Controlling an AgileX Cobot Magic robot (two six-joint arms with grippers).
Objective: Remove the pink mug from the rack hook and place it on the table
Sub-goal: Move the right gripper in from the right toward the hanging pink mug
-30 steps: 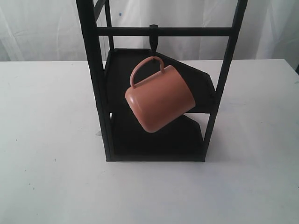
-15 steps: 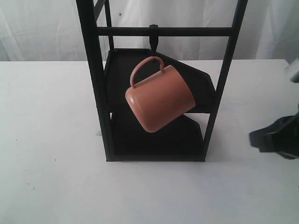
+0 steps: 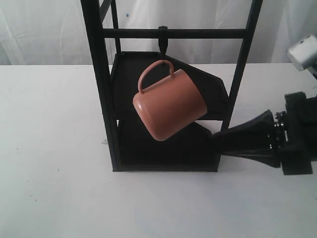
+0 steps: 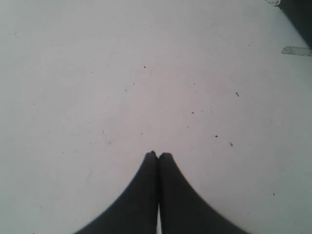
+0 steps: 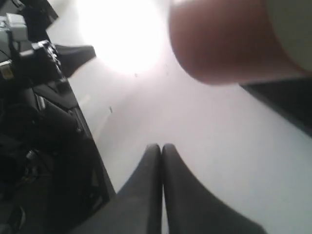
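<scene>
The pink mug (image 3: 169, 105) hangs tilted by its loop handle from the small black rack hook (image 3: 163, 40) on the rack's top crossbar. My right gripper (image 3: 214, 141) is shut and empty, reaching in from the right at the level of the lower shelf, its tip just left of the rack's right post and below the mug. In the right wrist view the mug (image 5: 229, 39) looms beyond the shut right gripper (image 5: 161, 146), apart from it. The left gripper (image 4: 158, 154) is shut and empty over the white table (image 4: 122, 73); the exterior view does not show it.
The black rack frame (image 3: 99, 84) stands mid-table with two dark shelves (image 3: 163, 148) behind and under the mug. White table (image 3: 54, 148) spreads left, right and in front of the rack. White curtains hang behind.
My right arm has come in from the right edge and moved left, its shut tip now reaching the rack's right post. The mug and rack have not moved.
</scene>
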